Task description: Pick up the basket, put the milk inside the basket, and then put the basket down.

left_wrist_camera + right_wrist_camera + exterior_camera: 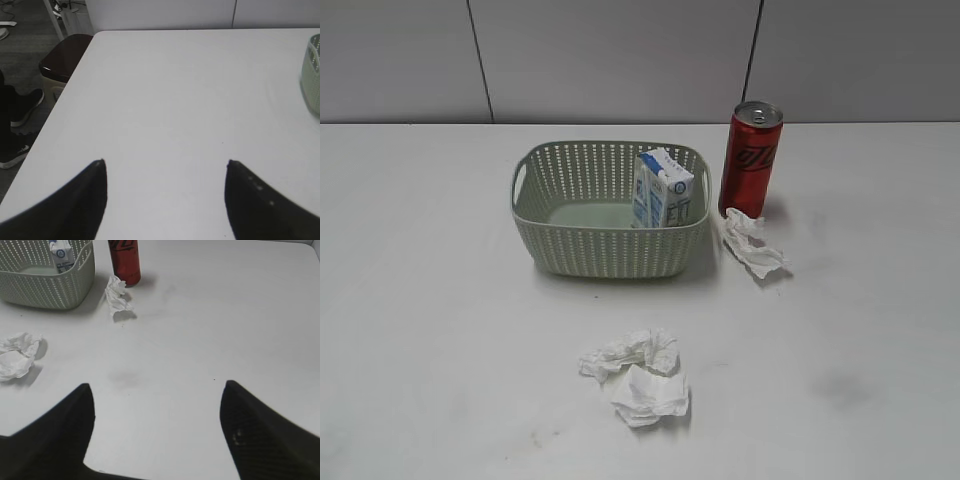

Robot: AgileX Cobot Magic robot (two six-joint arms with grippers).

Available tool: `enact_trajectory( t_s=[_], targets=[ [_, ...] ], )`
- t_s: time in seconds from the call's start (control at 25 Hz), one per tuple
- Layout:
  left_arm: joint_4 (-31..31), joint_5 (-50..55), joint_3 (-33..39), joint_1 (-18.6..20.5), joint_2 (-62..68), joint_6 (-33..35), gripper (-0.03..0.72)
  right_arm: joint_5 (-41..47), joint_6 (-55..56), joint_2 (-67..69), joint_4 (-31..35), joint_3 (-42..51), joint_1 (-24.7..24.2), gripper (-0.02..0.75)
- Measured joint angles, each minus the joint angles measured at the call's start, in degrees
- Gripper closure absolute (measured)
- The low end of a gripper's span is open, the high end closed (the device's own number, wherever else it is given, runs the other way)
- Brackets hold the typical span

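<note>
The pale green basket (575, 250) stands on the white table at the middle back. The white-and-blue milk carton (662, 190) stands upright inside it, against its right wall. The basket (55, 287) and the carton top (61, 252) also show at the top left of the right wrist view. A bit of the basket's wall (312, 75) shows at the right edge of the left wrist view. My left gripper (165, 162) is open and empty over bare table, left of the basket. My right gripper (157, 385) is open and empty over bare table. Neither gripper shows in the exterior view.
A red drink can (750, 158) stands right of the basket, also in the right wrist view (124, 260). A crumpled tissue (752, 243) lies before the can. Two more tissues (635, 375) lie in front of the basket. The table's left edge (55, 105) drops to a dark stool and the floor.
</note>
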Motion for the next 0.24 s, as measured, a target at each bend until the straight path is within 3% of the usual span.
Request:
enact_trajectory(
  t_s=[0.24],
  targets=[
    [0.00,-0.13,0.37,-0.12,0.00,0.00,0.148,0.00,0.00,0.00,0.00,0.00,0.00,0.148]
  ],
)
